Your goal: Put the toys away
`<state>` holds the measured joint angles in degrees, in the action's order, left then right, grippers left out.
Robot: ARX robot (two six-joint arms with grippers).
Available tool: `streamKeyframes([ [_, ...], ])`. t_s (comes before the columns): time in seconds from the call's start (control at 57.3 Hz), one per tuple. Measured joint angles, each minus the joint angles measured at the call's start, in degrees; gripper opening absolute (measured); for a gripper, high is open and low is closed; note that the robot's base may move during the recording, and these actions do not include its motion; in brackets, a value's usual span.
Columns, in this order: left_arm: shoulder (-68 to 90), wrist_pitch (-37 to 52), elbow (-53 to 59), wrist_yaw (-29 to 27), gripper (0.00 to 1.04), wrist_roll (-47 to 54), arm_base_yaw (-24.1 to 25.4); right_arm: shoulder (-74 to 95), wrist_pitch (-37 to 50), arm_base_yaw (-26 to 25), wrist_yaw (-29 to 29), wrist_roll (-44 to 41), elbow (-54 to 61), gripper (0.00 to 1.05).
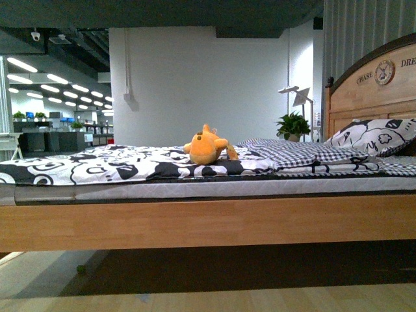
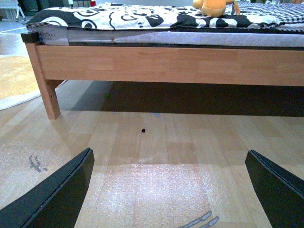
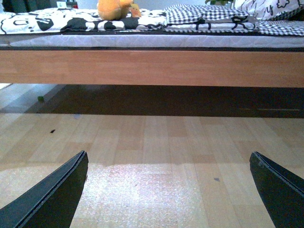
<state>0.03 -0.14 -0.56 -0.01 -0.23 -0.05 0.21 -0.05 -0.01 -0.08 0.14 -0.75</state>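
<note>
Left pincer (image 2: pixel 169 152) and right pincer (image 3: pixel 168 153) both gape empty above floor (image 2: pixel 152 137). Orange plush toy (image 1: pixel 207 148) lies mid-frame on bed (image 1: pixel 195 224), ahead and higher, lengthwise left-right; neither arm evidently nearer.

A wooden bed (image 1: pixel 208 221) stands on a pale wooden floor (image 1: pixel 273 300). It has black-and-white bedding (image 1: pixel 97 166), a checked blanket (image 1: pixel 299 154) and a pillow (image 1: pixel 374 136) by the headboard (image 1: pixel 364 91). Behind are a white wall (image 1: pixel 195 71), a potted plant (image 1: pixel 294 125) and lit ceiling strips (image 1: pixel 26 65).

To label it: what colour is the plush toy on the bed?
Orange-yellow plush toy; the front view shows it best.
</note>
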Motion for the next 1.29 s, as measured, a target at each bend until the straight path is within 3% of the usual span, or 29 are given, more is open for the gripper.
streamKeyframes([
  [1.292, 0.0, 0.0, 0.0, 0.0, 0.99, 0.0, 0.0, 0.0, 0.0, 0.0, 0.0, 0.0, 0.0, 1.04],
])
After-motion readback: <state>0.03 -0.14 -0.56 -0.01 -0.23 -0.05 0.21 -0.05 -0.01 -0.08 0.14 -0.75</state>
